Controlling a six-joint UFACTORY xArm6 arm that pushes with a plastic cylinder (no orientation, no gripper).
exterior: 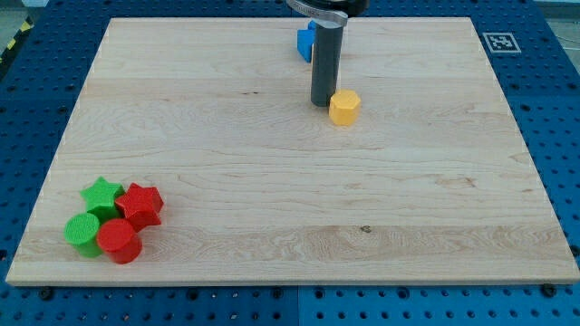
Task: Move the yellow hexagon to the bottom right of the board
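1. So the yellow hexagon [344, 107] is sitting in the upper middle of the wooden board [290, 181], a bit toward the view's right of centre. It's well away from the bottom right corner, which is where the task wants it.

2. My tip [321, 103] is right up against the hexagon's left side, touching it or as good as. The rod comes straight down from the view's top and its lower end sits on the board just left of the yellow block.

3. No gripper on this rig at all, just the plain dark rod, so nothing to call wide, narrow or holding anything. It's only pressing sideways against stuff.

4. Behind the rod, nearer the view's top edge, there's a blue block [306, 43]. The rod covers part of it so I can't really make out the shape. It's close to the rod but apart from the hexagon.

5. Down in the bottom left corner there's a tight little cluster of four: a green star [101, 194], a red star [140, 204] just to its right, a green cylinder [82, 232] below the green star, and a red cylinder [119, 241] next to that. They all look bunched up touching each other.

6. The board lies on a blue desk [36, 81] with a grid of holes, and there's a small black and white marker [497, 42] at the board's top right corner.
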